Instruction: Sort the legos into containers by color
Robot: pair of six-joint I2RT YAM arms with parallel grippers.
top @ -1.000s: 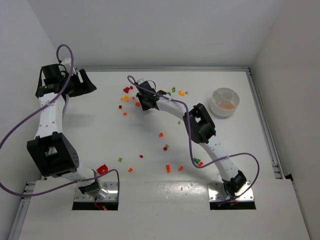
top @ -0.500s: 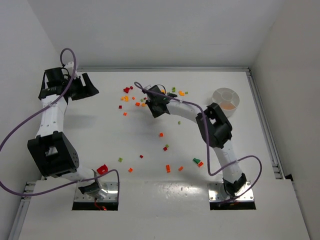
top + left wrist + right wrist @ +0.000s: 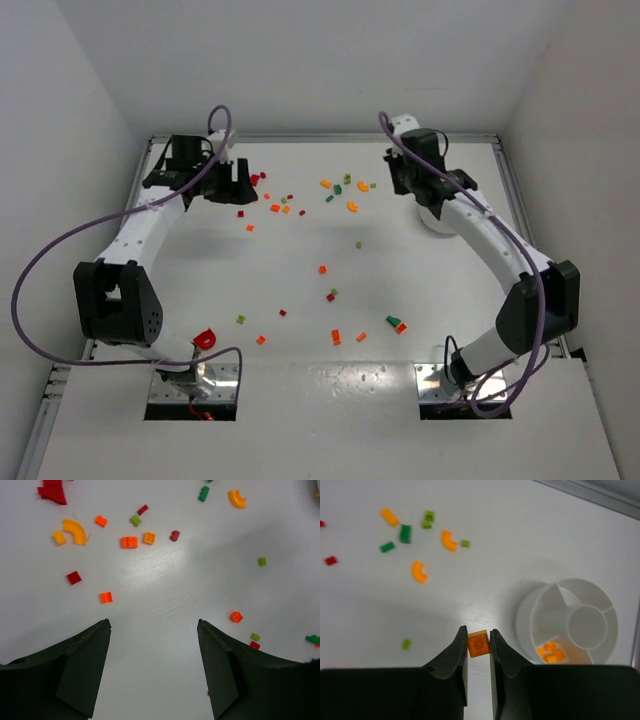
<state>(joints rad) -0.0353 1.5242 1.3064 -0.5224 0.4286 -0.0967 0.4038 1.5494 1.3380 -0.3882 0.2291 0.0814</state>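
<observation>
The white table (image 3: pixel 200 260) is being strewn with loose bricks (image 3: pixel 129 542) ahead of both sets of fingers. The round divided dish (image 3: pixel 524 622) is being seen just right of the right gripper (image 3: pixel 478 639), with orange pieces (image 3: pixel 551 652) lying in its compartment nearest the fingers. The left gripper (image 3: pixel 154 625) is being held spread wide. One orange brick (image 3: pixel 478 645) is being pinched between the right fingers.

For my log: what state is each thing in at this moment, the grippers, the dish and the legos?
left gripper: open, empty, above the table.
right gripper: shut on an orange brick.
white dish: upright; one compartment holds orange pieces, the other visible sections look empty.
loose legos: scattered on the table, unsorted.
</observation>
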